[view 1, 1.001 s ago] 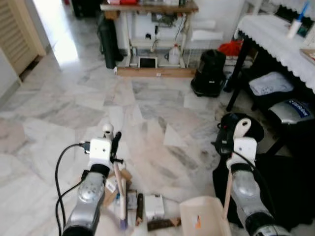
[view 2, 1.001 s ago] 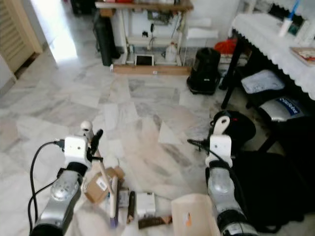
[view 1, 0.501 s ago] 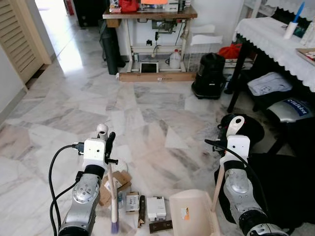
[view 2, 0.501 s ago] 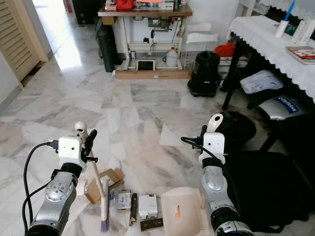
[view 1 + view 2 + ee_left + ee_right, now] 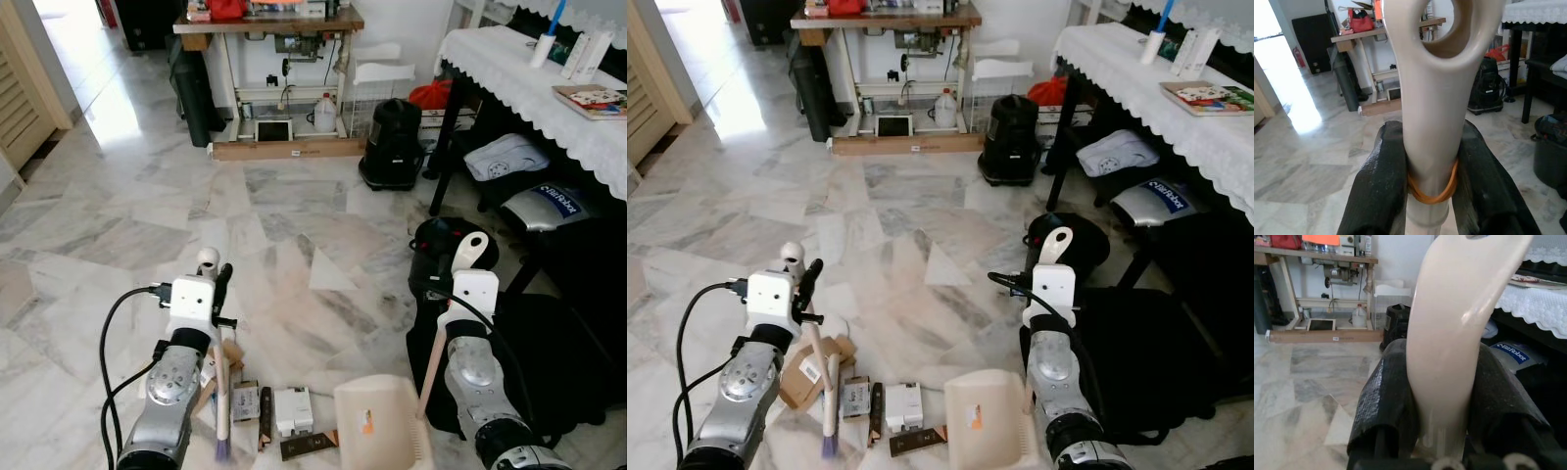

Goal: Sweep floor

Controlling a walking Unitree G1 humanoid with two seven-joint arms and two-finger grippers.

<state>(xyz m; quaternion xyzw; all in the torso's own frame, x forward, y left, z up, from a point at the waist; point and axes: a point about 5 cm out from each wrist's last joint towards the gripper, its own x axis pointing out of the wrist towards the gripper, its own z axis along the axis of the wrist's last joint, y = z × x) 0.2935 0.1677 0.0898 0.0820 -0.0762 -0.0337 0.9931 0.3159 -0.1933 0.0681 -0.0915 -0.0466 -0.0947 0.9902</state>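
Marble floor (image 5: 294,211) of a room, seen from the head camera. Left gripper (image 5: 1432,186) low at left, fingers (image 5: 1378,191) clamped on the cream handle of a brush (image 5: 221,401), an orange rubber band (image 5: 1432,193) wrapped around the handle between them; brush slanting down to purple bristles touching the floor just left of most of the litter. Right gripper (image 5: 1442,416) low at right, fingers (image 5: 1386,406) clamped on the cream handle of the dustpan (image 5: 380,431); pan resting on the floor just right of the litter, open side facing it. Litter: a torn cardboard box (image 5: 808,370) lying behind the brush and, between brush and pan, a small carton (image 5: 855,397), a dark stick (image 5: 876,413), a white box (image 5: 904,406) and a brown bar (image 5: 918,441). Beyond, a black vacuum cleaner (image 5: 392,145) beside a sewing worktop (image 5: 265,22), with a second worktop under a white lace cloth (image 5: 529,83) at right. Compared with half a second earlier, whole scene shifted towards the left of the frame, consistent with camera motion; both grips unchanged, brush tip still beside the litter, pan still at the same side of it, litter in the same arrangement.
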